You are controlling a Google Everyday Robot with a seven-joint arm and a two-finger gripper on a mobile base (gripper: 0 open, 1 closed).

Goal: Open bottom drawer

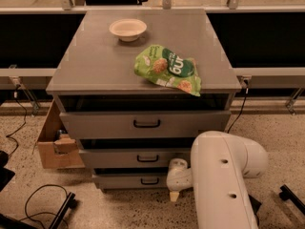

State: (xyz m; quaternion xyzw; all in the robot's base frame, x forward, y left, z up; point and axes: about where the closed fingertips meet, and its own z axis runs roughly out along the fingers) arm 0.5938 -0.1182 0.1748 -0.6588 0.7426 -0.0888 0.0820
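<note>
The bottom drawer [124,180] is the lowest, shallowest grey front of the grey cabinet, with a small black loop handle [149,181]. It sits out a little from the cabinet body, like the two drawers above it. My gripper [174,191] is low beside the drawer's right end, just right of the handle, with a pale fingertip pointing down toward the floor. My white arm [224,180] fills the lower right.
The middle drawer [133,158] and the top drawer [143,124] sit above. On the cabinet top [95,61] lie a white bowl [127,29] and a green chip bag [167,69]. A cardboard box [55,140] stands at the left, with black cables [43,199] on the speckled floor.
</note>
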